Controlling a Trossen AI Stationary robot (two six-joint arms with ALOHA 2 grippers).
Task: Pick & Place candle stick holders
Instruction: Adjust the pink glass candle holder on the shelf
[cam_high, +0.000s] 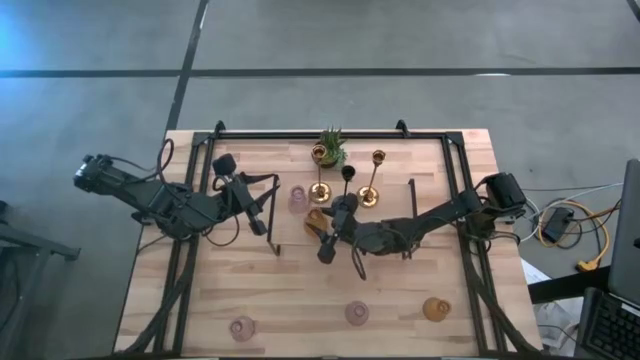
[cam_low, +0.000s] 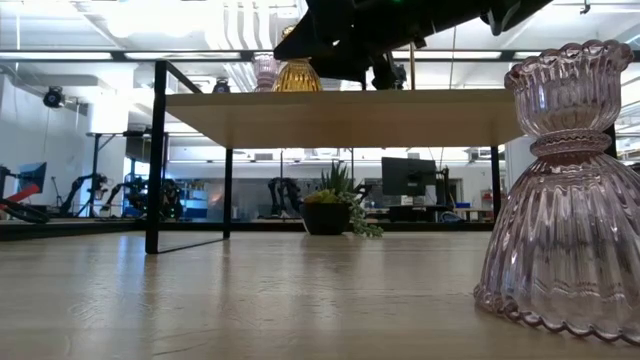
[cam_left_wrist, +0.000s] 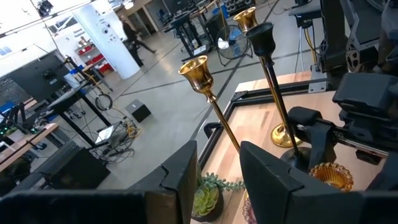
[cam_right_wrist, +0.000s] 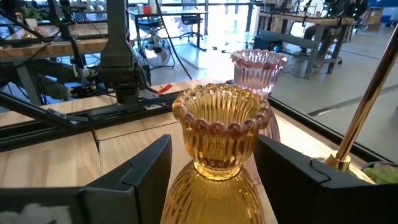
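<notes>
While the left gripper (cam_high: 268, 222) waits spread, the right gripper (cam_right_wrist: 211, 171) — fingers apart — flanks the upright ribbed amber glass holder (cam_right_wrist: 219, 140).

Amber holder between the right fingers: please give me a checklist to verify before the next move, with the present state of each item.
1. Right gripper straddles the amber holder, one finger on each side: ok.
2. Fingers closed firmly on it: not ok.
3. Pink holder just behind stands upright, apart from the amber one: ok.
4. Tall gold holder stands close beside the gripper, so little room: not ok.
5. Left gripper waits at the table's left part, away from the right arm: ok.
6. Amber holder lifted off its surface: not ok.
</notes>
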